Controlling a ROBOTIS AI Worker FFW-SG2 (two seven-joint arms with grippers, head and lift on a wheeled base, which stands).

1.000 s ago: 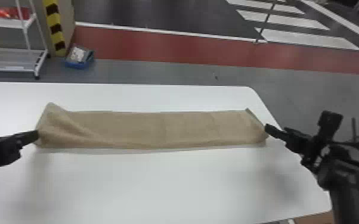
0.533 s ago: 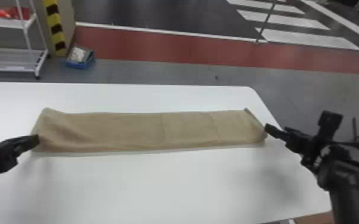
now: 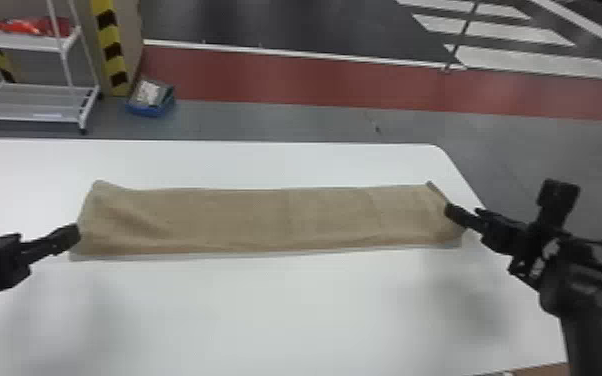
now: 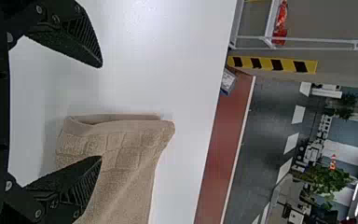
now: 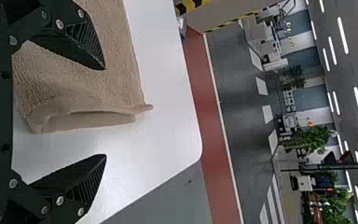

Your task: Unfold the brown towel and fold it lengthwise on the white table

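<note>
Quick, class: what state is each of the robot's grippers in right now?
Left gripper: open, fingers spread wide, holding nothing, at the towel's left end.
Right gripper: open, fingers spread wide, holding nothing, at the towel's right end.

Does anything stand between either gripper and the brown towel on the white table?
Nothing visible does: the left gripper and right gripper are open at opposite ends of the brown towel, which lies on the white table.

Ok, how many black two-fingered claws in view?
2, both open: left claw at the left end of the long brown cloth towel, right claw at its right end. The towel lies on the white table.
</note>
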